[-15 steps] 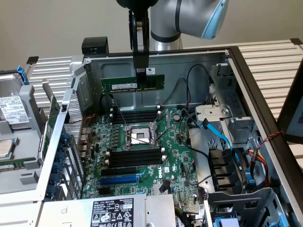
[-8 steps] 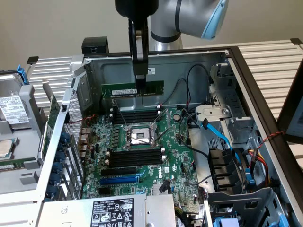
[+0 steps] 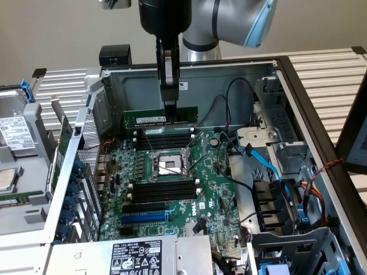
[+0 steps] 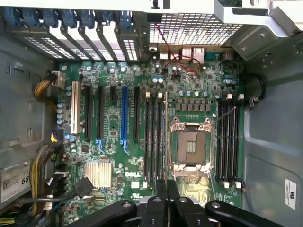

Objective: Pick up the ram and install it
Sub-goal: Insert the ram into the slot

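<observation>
ROBOT LIFTS MEMORY OVER OPEN COMPUTER: A robot arm point(image 3: 229, 23) holds the ram point(image 3: 143, 118) level, long edge down, above an open computer case point(image 3: 137, 86). Its jaws pinch the green stick near mid-length, apparently to keep it balanced and parallel to the black memory slots point(image 3: 163, 140) just below. The stick hangs in the air near the case's far wall and is not yet seated. Inside the case lie the green motherboard point(image 4: 199, 75), a bare processor socket point(image 4: 190, 146) with empty slots on either side, a blue slot point(image 4: 124, 113) and bundled cables point(image 4: 40, 165).
</observation>
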You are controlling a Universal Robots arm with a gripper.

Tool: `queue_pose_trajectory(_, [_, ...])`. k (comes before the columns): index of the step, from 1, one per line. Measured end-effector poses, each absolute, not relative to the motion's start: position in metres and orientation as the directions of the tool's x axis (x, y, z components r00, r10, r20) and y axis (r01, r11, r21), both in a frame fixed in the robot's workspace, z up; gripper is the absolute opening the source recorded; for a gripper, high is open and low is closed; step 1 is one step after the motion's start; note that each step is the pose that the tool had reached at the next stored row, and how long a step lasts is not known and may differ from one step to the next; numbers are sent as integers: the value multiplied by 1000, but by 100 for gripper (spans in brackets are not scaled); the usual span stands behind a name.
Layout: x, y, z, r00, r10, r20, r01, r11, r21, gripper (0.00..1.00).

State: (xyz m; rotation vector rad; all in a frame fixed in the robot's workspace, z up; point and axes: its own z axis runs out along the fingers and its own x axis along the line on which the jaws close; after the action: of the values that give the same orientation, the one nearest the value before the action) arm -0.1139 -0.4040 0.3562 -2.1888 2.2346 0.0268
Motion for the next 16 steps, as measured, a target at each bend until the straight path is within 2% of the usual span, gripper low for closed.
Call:
queue_pose_trajectory(3, [-114, -407, 342, -36, -999, -17, -999, 36, 3, 12])
queue_pose_trajectory(5, [-114, -412, 332, -50, -999, 12, -999, 50, 1, 12])
queue_pose_trajectory(7, [-118, -412, 328, -50, -999, 5, -999, 50, -13, 12])
queue_pose_trajectory(16, [-118, -413, 324, -50, -999, 6, -999, 50, -13, 12])
